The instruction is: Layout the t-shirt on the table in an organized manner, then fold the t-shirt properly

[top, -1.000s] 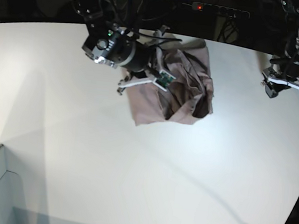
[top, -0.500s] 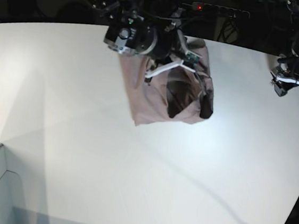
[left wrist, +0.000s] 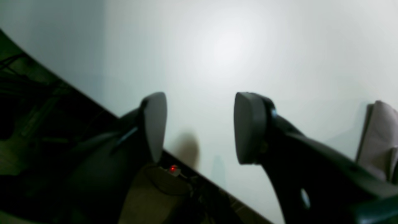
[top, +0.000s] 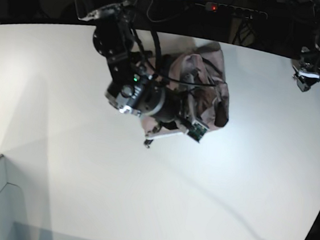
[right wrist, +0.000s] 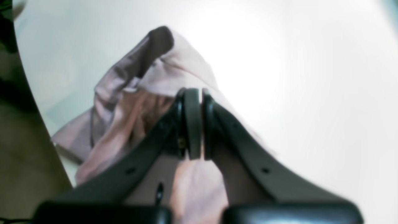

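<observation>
Left wrist: left gripper (left wrist: 199, 127) jaws apart, holding nothing, over the table (left wrist: 217, 46) near its far edge.

Right wrist: right gripper (right wrist: 196, 124) clamped on the t-shirt (right wrist: 149, 93).

Base: shirt bunched near the back edge; wide bare table in front.

— Where's the base camera looking from?

— High up, tilted down over the whole table (top: 208, 205), well back; both arms show, the t-shirt (top: 207, 82) lies toward twelve o'clock.

— And the right wrist one?

— Very near, riding just behind its own jaws, looking down along them onto the same pink cloth (right wrist: 149, 77) and white top.

— The left wrist?

— Just as close behind its jaws, facing across bare table (left wrist: 248, 46) toward the dark far edge; the shirt (left wrist: 377, 137) only clips in at three o'clock.
</observation>
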Tool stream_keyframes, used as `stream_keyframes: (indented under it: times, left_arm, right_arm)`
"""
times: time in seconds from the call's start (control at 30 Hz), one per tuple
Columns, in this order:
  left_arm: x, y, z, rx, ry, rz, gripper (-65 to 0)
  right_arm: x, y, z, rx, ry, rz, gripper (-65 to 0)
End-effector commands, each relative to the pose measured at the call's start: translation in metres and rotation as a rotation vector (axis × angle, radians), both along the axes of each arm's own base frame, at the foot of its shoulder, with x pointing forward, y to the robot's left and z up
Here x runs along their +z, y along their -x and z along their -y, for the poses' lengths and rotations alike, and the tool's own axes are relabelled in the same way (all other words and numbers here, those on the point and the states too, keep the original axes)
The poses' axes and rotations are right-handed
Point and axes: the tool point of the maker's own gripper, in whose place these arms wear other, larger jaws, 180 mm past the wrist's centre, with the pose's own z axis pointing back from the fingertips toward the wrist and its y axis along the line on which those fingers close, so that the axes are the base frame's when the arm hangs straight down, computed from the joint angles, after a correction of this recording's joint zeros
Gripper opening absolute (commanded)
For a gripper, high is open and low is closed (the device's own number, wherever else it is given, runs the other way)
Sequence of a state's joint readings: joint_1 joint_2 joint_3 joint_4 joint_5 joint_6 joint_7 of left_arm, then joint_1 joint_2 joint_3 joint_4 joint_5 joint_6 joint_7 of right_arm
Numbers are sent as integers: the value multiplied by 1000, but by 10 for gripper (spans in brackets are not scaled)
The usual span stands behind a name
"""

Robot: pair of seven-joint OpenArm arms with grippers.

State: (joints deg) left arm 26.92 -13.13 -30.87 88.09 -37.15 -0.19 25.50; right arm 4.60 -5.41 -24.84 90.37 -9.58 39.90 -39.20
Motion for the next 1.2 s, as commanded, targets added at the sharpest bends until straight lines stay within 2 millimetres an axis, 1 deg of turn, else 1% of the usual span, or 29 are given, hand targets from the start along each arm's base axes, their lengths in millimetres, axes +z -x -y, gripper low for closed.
stream_keyframes:
  times: [0.0,0.07,0.17,0.23,0.3,0.33,0.4,0.43,0.47,0.53,0.63,0.67,0.73,0.8,0.83,0.9,0.97,1.0,1.03,1.07,1.17]
  left_arm:
    - [11,-5,-4,-5,-23,35,-312]
    - [13,-1,-3,-11,-28,33,-312]
    - [17,-4,-1,-17,-30,43,-312]
    - [16,-3,0,-21,-29,41,-312]
    - [14,1,0,-22,-28,30,-312]
    - [16,0,2,-27,-30,36,-312]
    - [17,4,3,-31,-32,31,-312]
    - [17,5,3,-33,-32,29,-312]
    - [17,5,3,-33,-33,29,-312]
    - [18,5,3,-33,-33,30,-312]
    - [19,2,3,-33,-33,37,-312]
    - [19,2,3,-33,-33,37,-312]
    - [20,1,4,-34,-33,41,-312]
    - [25,-5,6,-37,-27,61,-312]
    - [27,-10,12,-44,-10,80,-312]
    - [31,-18,23,-57,38,109,-312]
    - [36,-27,39,-74,96,146,-311]
    - [39,-30,45,-81,121,161,-311]
    - [46,-40,55,-96,148,193,-305]
    - [52,-50,66,-119,171,223,-285]
    - [57,-68,101,-193,223,252,-211]
  right_arm:
    - [15,-9,-15,16,-52,26,-650]
    - [3,-5,-32,58,-43,-11,-650]
    - [-14,6,-55,151,3,-49,-650]
    - [-24,12,-65,205,24,-62,-650]
    - [-32,15,-71,229,16,-76,-650]
    - [-33,15,-72,231,4,-78,-650]
    - [-28,12,-76,232,-30,-63,-650]
    - [-22,9,-77,230,-40,-47,-650]
    - [-14,5,-75,217,-54,-30,-650]
    - [8,-8,-69,173,-94,22,-650]
    - [37,-16,-48,85,-116,78,-650]
    - [42,-19,-36,58,-104,97,-650]
    - [40,-17,-4,8,-46,112,-650]
    - [30,-10,31,-42,22,106,-650]
    - [23,-4,46,-63,53,92,-650]
    - [8,9,72,-94,99,59,-650]
    - [-8,26,94,-118,137,16,-650]
    - [-15,33,102,-130,148,-6,-650]
    - [-22,40,110,-144,160,-29,-650]
    - [-28,46,116,-160,167,-50,-650]
    - [-40,59,136,-214,183,-101,-650]
